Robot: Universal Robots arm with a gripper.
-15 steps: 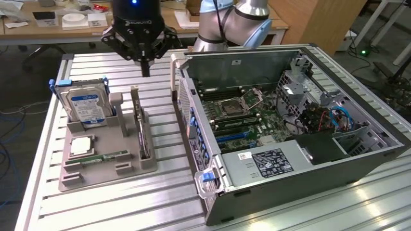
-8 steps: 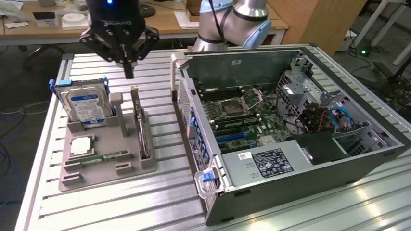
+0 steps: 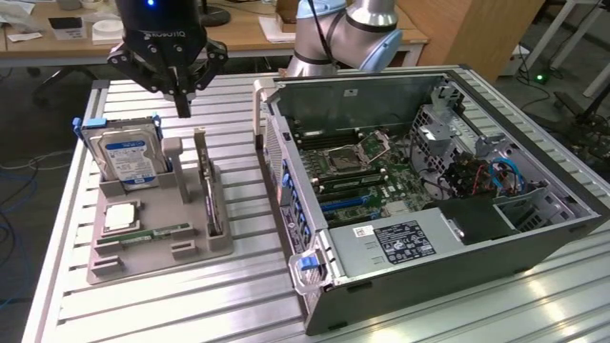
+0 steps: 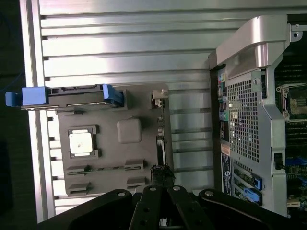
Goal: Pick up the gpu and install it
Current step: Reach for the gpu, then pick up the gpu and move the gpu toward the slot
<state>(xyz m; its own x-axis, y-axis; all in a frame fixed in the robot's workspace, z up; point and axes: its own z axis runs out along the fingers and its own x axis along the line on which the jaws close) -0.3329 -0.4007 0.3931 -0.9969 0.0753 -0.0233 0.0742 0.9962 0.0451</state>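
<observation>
The gripper (image 3: 182, 107) hung over the worktop (image 3: 153, 307), above the gpu's side of the grey holder tray (image 3: 205, 251). Its jaws were clenched together and there was nothing between them. The gpu (image 3: 203, 175) was not yet picked up. It stood on its long edge in a slot of the tray, on the side of the tray nearest to the open computer case (image 3: 458, 279). The gripper was higher than the card and did not touch it.

In the same tray, a hard drive (image 3: 128, 161) with a blue label stood upright just beside the gpu, towards the exterior view's left. A processor chip (image 3: 122, 214) lay flat and a narrow memory stick (image 3: 153, 234) stood on its long edge in the nearer part of the tray.

In the wrist view the gpu (image 4: 161, 139) appeared edge-on as a thin strip. Its silver bracket was at the end next to the hard drive. The case lay on its side with the motherboard (image 3: 367, 171) uncovered.
</observation>
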